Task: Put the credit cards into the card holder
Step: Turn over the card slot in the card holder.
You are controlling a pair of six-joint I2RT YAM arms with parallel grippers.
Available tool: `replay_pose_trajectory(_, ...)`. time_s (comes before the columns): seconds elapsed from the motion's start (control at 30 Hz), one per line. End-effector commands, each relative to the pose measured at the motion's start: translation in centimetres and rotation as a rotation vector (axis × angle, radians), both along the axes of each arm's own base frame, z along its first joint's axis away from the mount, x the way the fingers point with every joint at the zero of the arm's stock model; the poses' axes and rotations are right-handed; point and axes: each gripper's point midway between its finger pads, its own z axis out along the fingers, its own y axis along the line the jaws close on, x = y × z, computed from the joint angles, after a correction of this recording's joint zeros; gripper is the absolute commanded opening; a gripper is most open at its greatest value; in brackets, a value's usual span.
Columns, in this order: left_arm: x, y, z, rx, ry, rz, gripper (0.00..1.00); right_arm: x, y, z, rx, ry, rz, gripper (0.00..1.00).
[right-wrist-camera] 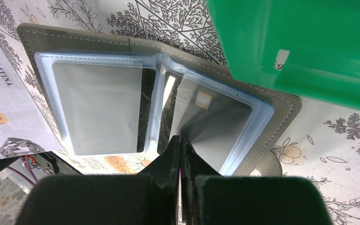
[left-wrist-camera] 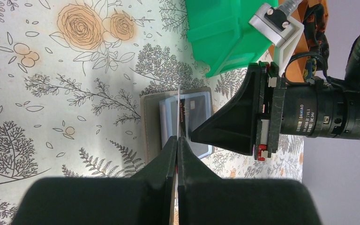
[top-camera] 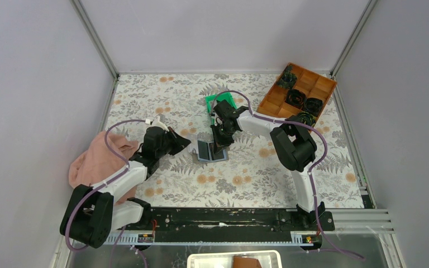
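Pink cloth (top-camera: 98,162) crumpled at left of floral-print counter (top-camera: 201,187). Left claw (left-wrist-camera: 178,140) clenched on thin credit card (left-wrist-camera: 179,112), edge-on, near card holder (right-wrist-camera: 75,38). Holder laid open: grey fabric, clear blue sleeves, grey chip card (right-wrist-camera: 215,122) lodged in right sleeve. Right claw (right-wrist-camera: 180,140) clenched, tips touching sleeve fold; contents cannot be told. Green bin (right-wrist-camera: 300,47) beyond; brown compartment tray (top-camera: 321,84) far right. Pale grey walls (top-camera: 33,84).
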Motion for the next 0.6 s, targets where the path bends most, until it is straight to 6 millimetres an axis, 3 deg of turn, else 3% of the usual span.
replay_pose_trajectory(0.0,0.7,0.23,1.42,0.022,-0.054,0.01,0.0,-0.45,-0.87,-1.82,-0.055,0.026,-0.006,0.0)
replay_pose_trajectory(0.57,0.51,0.31,0.61,0.037,-0.036,0.005,0.0,-0.43,-0.84,-1.96,-0.056,0.03,-0.006,0.0)
